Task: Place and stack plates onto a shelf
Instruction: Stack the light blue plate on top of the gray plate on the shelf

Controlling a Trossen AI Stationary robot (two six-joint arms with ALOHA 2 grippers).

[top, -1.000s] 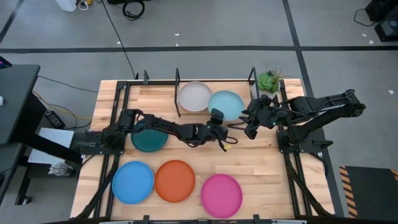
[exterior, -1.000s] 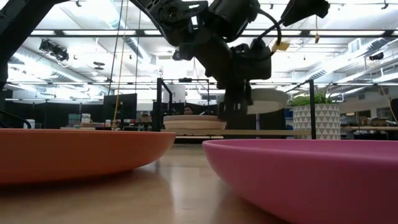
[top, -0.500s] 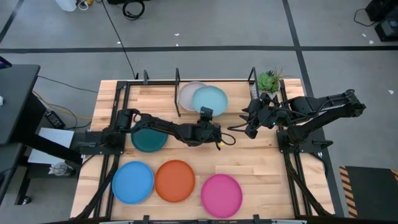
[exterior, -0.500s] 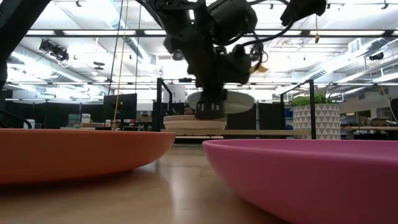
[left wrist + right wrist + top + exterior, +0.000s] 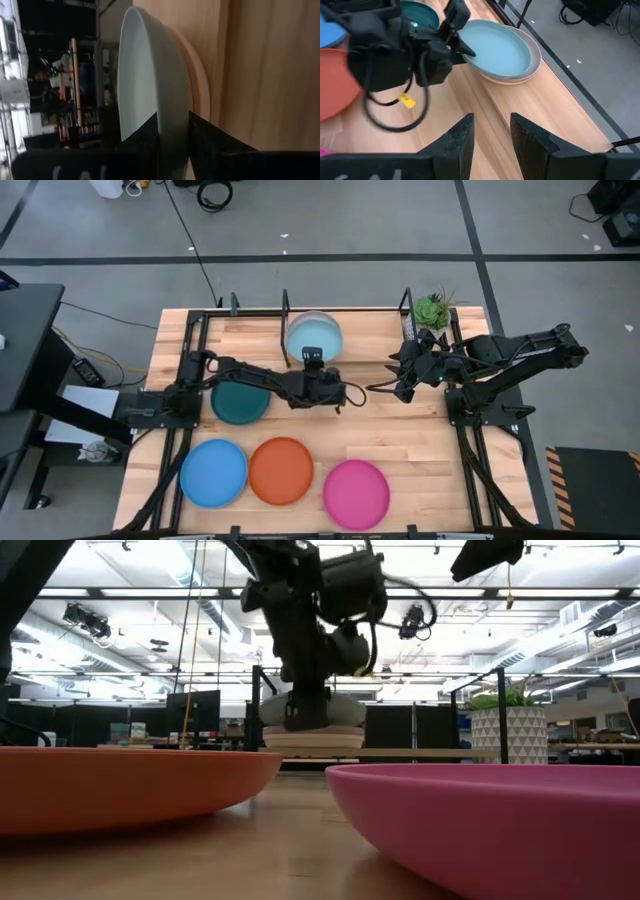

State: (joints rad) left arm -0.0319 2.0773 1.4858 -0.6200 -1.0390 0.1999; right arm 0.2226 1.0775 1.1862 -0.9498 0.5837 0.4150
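My left gripper (image 5: 314, 361) is shut on the light teal plate (image 5: 313, 337). It holds the plate tilted over the pale grey plate (image 5: 536, 54) and the cream plate (image 5: 506, 80), which are stacked on the shelf (image 5: 286, 311). I cannot tell whether the teal plate touches the stack (image 5: 313, 740). My right gripper (image 5: 400, 387) is open and empty to the right of the stack. The dark teal (image 5: 240, 402), blue (image 5: 213, 473), orange (image 5: 281, 470) and pink (image 5: 356, 492) plates lie flat on the table. No terracotta plate shows. My left gripper pinches the light teal plate's near rim (image 5: 172, 125) between its two fingers, one finger (image 5: 145, 142) on the upper face and one (image 5: 212, 142) under the plate. The fingers slant down from the table's near side. The plate sits tilted over the stack.
A small potted green plant (image 5: 432, 310) stands at the shelf's right end by a black post (image 5: 406, 304). The three front plates fill the near edge. Bare wood lies between the stack and my right gripper (image 5: 492, 132).
My left gripper has carried the light teal plate toward the table's left and far edge and a little down. The plate has gone from beside the pale grey plate to directly over it and is tilted.
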